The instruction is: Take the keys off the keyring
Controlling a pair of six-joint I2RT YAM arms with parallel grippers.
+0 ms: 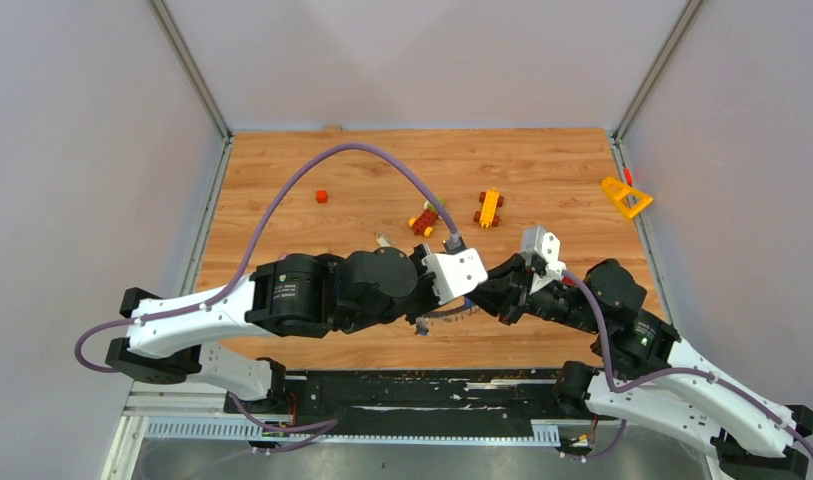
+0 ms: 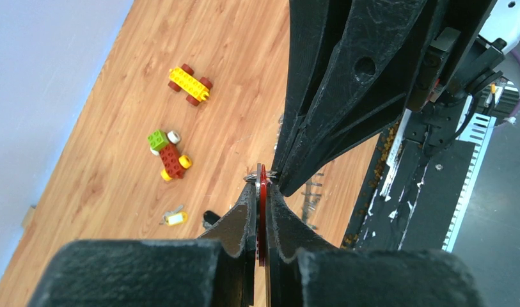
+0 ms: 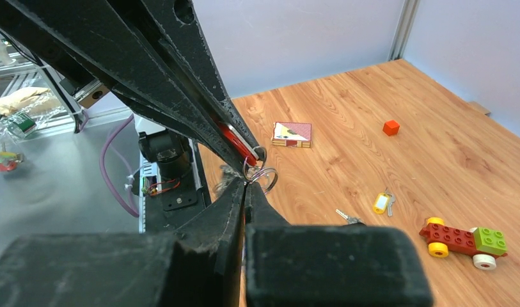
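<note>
Fingertip to fingertip above the worktop [image 3: 372, 141], left hand [image 2: 261, 189] pinches a flat red key head [image 2: 261, 220] while right hand [image 3: 246, 185] is pressed together at its small silver ring [image 3: 261, 171].

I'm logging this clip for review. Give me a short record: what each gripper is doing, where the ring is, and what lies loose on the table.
left gripper: shut on red key
right gripper: shut, tips at ring; grip on it unclear
ring: at the red key's end, between the two grippers' tips
loose on table: yellow-tagged key, bare key, yellow car, red car, red cube
</note>
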